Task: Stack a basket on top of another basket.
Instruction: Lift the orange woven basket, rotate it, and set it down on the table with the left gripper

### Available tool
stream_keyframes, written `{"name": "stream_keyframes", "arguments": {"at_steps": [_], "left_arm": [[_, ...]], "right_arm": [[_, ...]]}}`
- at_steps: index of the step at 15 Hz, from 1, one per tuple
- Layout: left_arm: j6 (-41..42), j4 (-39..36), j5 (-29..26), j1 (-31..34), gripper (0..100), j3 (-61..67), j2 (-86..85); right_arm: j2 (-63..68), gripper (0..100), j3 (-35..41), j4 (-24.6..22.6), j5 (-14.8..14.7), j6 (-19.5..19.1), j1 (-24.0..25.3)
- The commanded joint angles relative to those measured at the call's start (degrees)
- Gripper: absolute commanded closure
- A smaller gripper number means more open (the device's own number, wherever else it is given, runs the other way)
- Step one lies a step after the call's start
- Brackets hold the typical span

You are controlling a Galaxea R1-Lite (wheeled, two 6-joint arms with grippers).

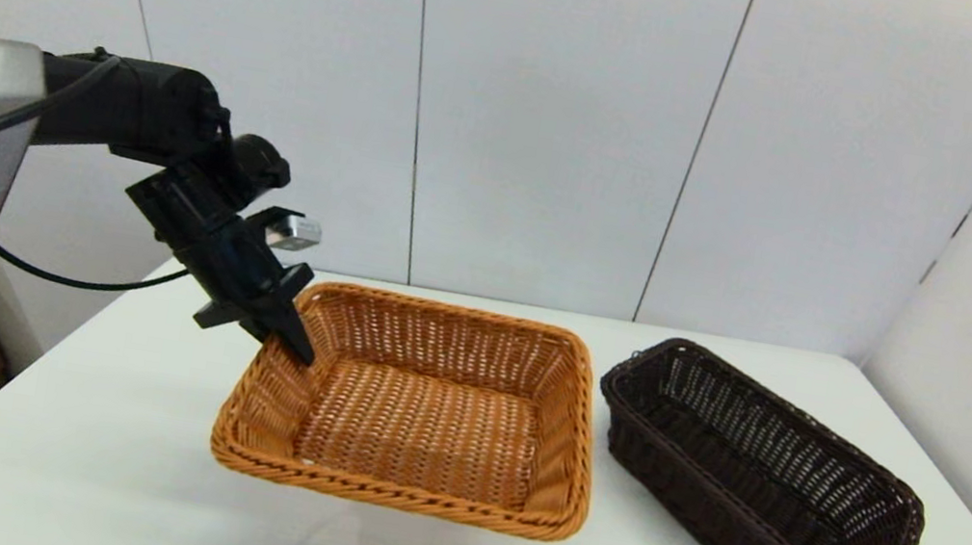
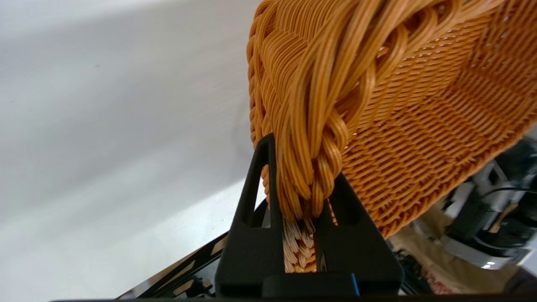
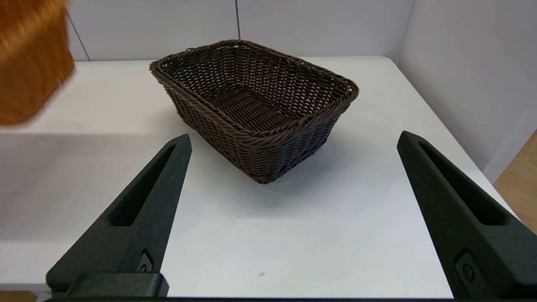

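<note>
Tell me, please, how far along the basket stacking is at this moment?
Done: the left tool is shut on the braided rim of the orange-tan basket, which appears lifted clear of the table. In hand: that basket is being carried. Left: nothing is stacked; the dark brown basket sits apart on the table, to the orange one's right. The right tool is open, holding nothing, facing the dark basket.

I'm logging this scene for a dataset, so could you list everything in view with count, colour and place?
Orange-tan basket: one, orange-tan wicker, lifted and tilted above the table's left-middle, held by its left rim.
Dark brown basket: one, near-black wicker, resting on the table's right side, apart from the other.
Table: one, white, under both.
Wall panels: light grey, behind the table.
Left claw: black, shut on the orange-tan basket's braided rim.
Right claw: black, open, short of the dark brown basket.
</note>
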Motion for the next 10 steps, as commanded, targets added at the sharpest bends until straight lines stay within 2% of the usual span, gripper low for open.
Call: {"name": "stream_keyframes", "arguments": {"at_steps": [1, 6, 10], "left_arm": [[-2.4, -0.8, 0.2, -1.6, 100, 0.0, 2.6], [-10.2, -5.3, 1.3, -3.5, 100, 0.0, 4.6], [-11.8, -6.5, 1.9, -4.1, 100, 0.0, 5.9]], "right_arm": [[0.0, 0, 0.0, 0.0, 0.0, 0.0, 0.0], [0.0, 0, 0.0, 0.0, 0.0, 0.0, 0.0], [0.0, 0, 0.0, 0.0, 0.0, 0.0, 0.0]]}}
